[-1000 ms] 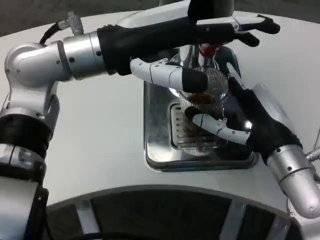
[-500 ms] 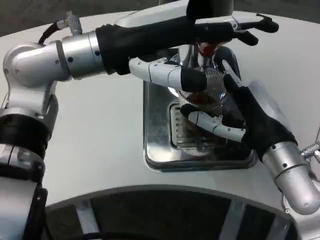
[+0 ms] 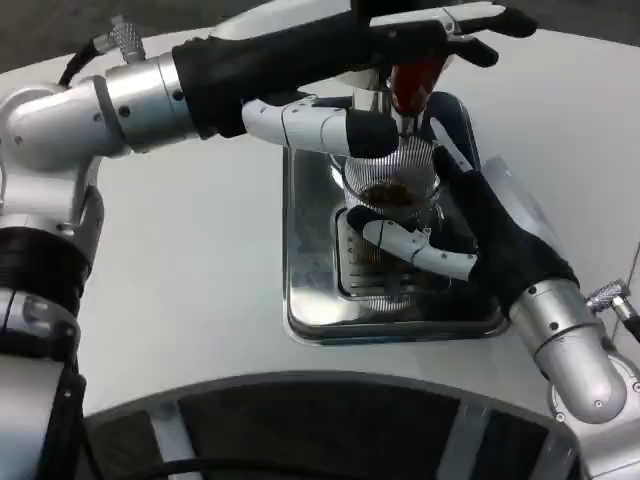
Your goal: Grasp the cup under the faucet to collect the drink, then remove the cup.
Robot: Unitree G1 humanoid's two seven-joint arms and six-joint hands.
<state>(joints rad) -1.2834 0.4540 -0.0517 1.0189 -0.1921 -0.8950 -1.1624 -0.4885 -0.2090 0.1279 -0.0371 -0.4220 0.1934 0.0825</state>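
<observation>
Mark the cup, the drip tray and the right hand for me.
cup [image 3: 392, 185]: head view, ribbed clear wall.
drip tray [image 3: 310, 310]: head view, bare left floor.
right hand [image 3: 485, 245]: head view, black palm beside the cup.

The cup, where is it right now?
In the head view the cup sits centre-right over the metal tray, under the red faucet, with the right hand wrapped around it.
</observation>
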